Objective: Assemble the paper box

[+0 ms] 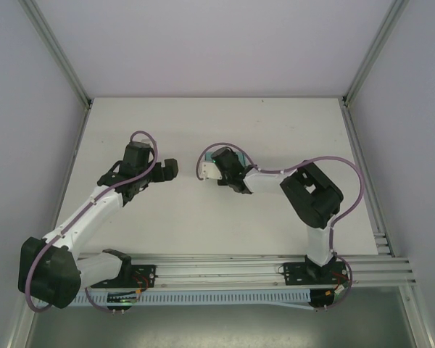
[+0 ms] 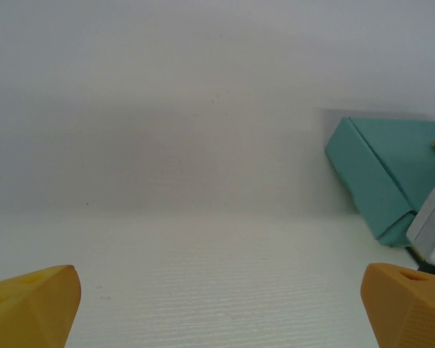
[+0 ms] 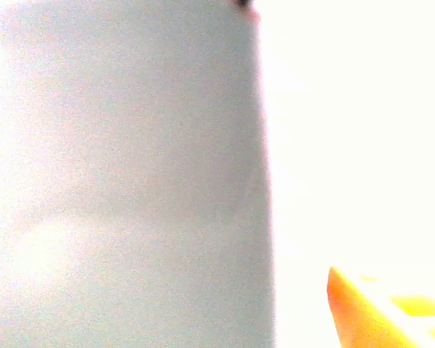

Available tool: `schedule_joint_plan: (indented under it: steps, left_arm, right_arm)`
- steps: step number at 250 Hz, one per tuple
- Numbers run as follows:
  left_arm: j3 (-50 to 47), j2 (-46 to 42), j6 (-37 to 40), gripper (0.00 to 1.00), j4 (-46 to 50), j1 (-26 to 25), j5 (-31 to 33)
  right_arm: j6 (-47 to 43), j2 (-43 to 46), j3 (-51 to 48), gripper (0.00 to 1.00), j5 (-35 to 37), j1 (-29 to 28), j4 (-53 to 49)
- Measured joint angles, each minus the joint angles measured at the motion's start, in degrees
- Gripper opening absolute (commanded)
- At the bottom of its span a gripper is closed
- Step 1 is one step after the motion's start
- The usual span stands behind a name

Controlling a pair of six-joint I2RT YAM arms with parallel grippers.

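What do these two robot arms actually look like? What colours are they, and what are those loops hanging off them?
The left arm and the right arm are both white tube-like segments linked by chunky black joints, on black bases bolted to a silver metal rail. Thin purple cables loop along each arm. The fingers are blocky orange-yellow plastic with recessed holes.

My left arm (image 1: pixel 83 217) and right arm (image 1: pixel 313 194) both have white links, black joints and purple cables looping alongside. The left pincer (image 2: pixel 219 310) ends in yellow-orange wedge fingertips (image 2: pixel 32 304), one face finely textured.
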State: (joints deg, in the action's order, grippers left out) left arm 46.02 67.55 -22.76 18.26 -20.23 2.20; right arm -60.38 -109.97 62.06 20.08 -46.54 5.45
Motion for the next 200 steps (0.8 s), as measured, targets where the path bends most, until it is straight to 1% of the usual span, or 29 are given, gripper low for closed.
schedule_joint_plan:
  steps: [10,16,20,80,114,131,144,156,173,200]
  left_arm:
    - [0.00,0.07,0.00,0.98,0.02,0.00,-0.13]
    - [0.07,0.15,0.00,0.99,0.02,0.00,-0.17]
    - [0.13,0.26,0.00,0.98,0.02,0.00,-0.17]
    - [1.07,1.86,0.02,0.98,-0.11,0.00,-0.61]
    - [1.11,1.77,0.11,0.98,-1.44,0.07,0.46]
    - [0.96,1.40,0.33,0.98,-3.06,0.61,1.60]
    - [0.59,0.87,1.01,0.98,-4.70,1.68,2.47]
    - [-0.31,0.33,2.01,0.98,-7.06,2.89,4.20]
    - [-3.48,-0.26,4.48,0.98,-12.83,4.74,7.85]
    - [-11.43,-0.44,8.22,0.98,-23.08,8.37,11.63]
  right_arm:
    - [0.96,0.37,0.00,0.91,0.63,-0.83,-1.01]
    - [2.12,1.03,0.02,0.98,0.24,-1.05,-2.03]
    - [2.56,1.66,0.02,0.99,-0.20,-1.29,-3.19]
    - [14.05,12.07,1.68,0.99,-3.65,-3.87,-19.93]
    - [21.64,19.41,1.81,0.99,-3.21,-3.34,-24.44]
    - [26.45,23.63,1.62,0.99,-3.63,-1.84,-25.42]
    - [31.12,27.19,0.83,0.99,-3.98,0.81,-25.29]
    - [35.52,30.40,-0.52,0.99,-4.04,4.44,-24.76]
    - [41.38,34.75,-4.04,0.99,-3.93,11.26,-22.47]
    - [46.99,41.09,-15.56,0.99,-3.39,22.80,-14.08]
